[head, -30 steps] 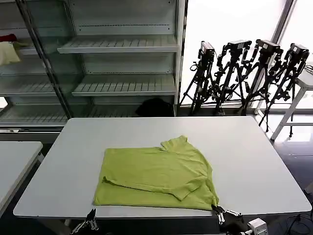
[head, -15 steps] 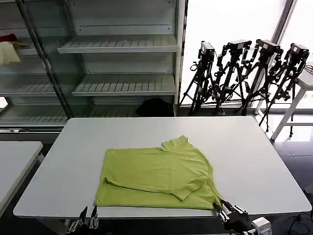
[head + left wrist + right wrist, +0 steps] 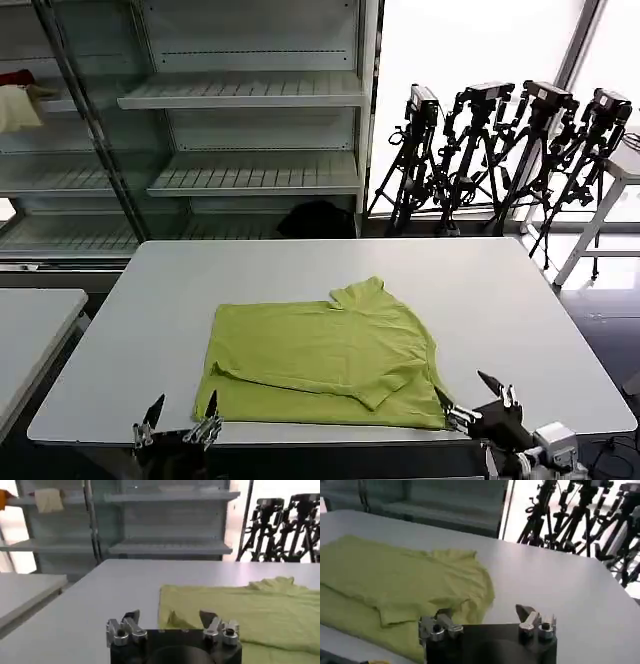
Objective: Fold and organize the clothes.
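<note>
The left claw hangs low over the near edge of the white bench, its two metal fingers spread wide apart with nothing between them. Just beyond it lies the lime T-shirt, folded on the bench; the shirt's near corner sits in line with the gap between the fingers, with a small fold of fabric sticking up there. The ribbed collar bunches toward the far edge. Behind the bench stand grey shelves, a cream cloth on an upper shelf, and black tripods. A second white table stands alongside.
</note>
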